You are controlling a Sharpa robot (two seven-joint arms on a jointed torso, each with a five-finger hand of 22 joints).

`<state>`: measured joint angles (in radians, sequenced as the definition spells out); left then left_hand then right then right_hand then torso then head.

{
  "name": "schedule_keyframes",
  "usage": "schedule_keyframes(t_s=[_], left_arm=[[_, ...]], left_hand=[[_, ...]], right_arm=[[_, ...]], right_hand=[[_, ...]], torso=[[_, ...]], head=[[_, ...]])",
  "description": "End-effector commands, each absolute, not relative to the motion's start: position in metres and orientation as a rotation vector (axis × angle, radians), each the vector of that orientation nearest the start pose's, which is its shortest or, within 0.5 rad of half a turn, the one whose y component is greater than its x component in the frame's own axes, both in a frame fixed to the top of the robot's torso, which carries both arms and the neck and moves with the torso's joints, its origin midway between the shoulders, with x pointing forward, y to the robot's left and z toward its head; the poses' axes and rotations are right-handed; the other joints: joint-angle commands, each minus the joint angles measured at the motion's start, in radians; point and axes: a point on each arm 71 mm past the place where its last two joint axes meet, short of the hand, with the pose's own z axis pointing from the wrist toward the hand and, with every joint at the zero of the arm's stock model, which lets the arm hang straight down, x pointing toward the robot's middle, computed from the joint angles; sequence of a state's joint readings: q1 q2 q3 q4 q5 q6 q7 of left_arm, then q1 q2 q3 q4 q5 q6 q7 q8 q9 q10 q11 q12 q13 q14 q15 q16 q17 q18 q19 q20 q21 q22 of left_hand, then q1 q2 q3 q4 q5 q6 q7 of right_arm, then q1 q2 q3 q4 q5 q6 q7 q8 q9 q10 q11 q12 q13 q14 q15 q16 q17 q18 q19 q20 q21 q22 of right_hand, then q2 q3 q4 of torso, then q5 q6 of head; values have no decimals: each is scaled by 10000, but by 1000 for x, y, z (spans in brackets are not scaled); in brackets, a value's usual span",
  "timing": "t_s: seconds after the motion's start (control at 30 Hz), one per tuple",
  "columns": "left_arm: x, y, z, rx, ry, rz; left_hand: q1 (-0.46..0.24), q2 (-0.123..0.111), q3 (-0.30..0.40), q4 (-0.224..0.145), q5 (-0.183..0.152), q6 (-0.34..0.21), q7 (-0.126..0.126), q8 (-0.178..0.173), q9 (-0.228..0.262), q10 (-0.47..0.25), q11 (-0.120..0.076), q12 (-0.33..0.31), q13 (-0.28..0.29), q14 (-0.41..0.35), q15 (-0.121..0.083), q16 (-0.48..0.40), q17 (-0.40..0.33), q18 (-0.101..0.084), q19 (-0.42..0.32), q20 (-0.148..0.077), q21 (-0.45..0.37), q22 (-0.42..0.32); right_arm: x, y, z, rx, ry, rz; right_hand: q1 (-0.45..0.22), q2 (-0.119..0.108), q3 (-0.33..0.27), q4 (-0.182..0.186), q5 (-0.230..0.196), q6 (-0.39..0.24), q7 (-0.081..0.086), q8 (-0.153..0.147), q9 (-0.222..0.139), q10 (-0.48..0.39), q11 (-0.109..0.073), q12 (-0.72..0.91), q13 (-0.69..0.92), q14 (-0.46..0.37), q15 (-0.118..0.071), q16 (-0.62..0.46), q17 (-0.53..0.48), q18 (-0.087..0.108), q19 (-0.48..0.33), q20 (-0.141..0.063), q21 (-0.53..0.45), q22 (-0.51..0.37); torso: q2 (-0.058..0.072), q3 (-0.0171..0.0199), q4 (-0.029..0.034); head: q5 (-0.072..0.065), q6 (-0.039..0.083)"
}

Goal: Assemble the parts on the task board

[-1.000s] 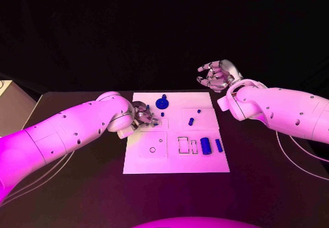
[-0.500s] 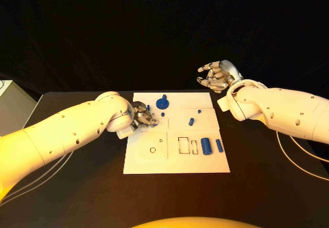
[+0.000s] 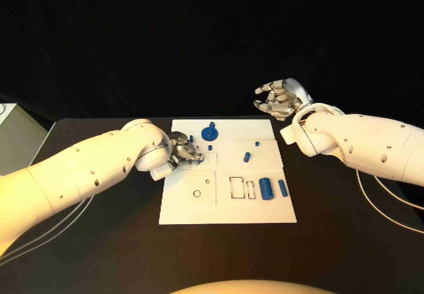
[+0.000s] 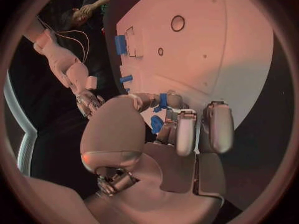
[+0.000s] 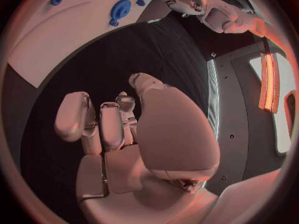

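Black table [image 3: 106,245], dark backdrop, white board [image 3: 228,211] in the middle. My left hand [image 3: 184,150] sits low over the board's left side, fingers curled around a small blue part [image 4: 163,100]; the left wrist view shows blue between thumb and fingers, so I call it grasped. My right hand [image 3: 280,98] is raised beyond the board's far right corner, well off it, fingers curled in with nothing in them. On the board: a round blue piece [image 3: 209,133] near the far edge, two small pegs [image 3: 246,157] mid-right, and a fat cylinder [image 3: 265,188] plus a slimmer one [image 3: 282,187] lying beside outlined slots [image 3: 236,187]. The ring hole [image 3: 196,193] at near left looks unfilled. My read: early stage, most parts loose, slots open, nearly all insertion left.
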<state>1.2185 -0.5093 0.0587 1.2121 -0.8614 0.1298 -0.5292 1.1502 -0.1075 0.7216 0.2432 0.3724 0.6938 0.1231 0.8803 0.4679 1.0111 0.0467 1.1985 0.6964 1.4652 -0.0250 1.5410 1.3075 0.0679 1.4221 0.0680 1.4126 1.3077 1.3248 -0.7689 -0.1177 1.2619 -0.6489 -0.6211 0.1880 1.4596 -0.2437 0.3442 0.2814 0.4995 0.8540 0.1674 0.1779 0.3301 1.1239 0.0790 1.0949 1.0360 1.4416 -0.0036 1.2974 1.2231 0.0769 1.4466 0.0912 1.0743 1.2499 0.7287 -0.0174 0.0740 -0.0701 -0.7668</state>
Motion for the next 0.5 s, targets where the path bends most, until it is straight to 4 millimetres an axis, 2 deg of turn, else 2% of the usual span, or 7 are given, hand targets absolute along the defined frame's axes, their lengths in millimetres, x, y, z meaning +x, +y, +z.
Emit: schedule_keyframes(t_s=[0.03, 0.5], left_arm=[[532, 126, -206, -4223, 23444, -6851], [531, 136, -201, -4607, 23671, -7471]], left_hand=[[-68, 64, 2038, -1981, 34, 87, -14, 1, 6, 35, -40, -71, -29, 772, 15, -66, 1913, -29, -36, 71, -4, 19], [-282, 93, 2270, -2228, -4, 255, -166, -203, -63, 11, -156, -120, -35, 714, -70, -135, 1791, 37, -222, 67, -161, -234]], right_arm=[[547, -262, -146, 5526, 13416, 8616], [546, -261, -147, 5504, 13507, 8639]], right_hand=[[-77, -57, 44, -3, 52, 1, 20, 41, -10, 81, -3, 56, 13, 81, -6, 28, 4, 166, 42, 6, -22, 14], [-92, -67, 73, -4, 89, 1, 18, 47, -11, 85, -5, 61, 10, 83, -8, 29, 5, 166, 42, 4, -26, 12]], torso=[[-4, 5, 0], [3, 3, -3]], head=[[0, 3], [-9, 12]])
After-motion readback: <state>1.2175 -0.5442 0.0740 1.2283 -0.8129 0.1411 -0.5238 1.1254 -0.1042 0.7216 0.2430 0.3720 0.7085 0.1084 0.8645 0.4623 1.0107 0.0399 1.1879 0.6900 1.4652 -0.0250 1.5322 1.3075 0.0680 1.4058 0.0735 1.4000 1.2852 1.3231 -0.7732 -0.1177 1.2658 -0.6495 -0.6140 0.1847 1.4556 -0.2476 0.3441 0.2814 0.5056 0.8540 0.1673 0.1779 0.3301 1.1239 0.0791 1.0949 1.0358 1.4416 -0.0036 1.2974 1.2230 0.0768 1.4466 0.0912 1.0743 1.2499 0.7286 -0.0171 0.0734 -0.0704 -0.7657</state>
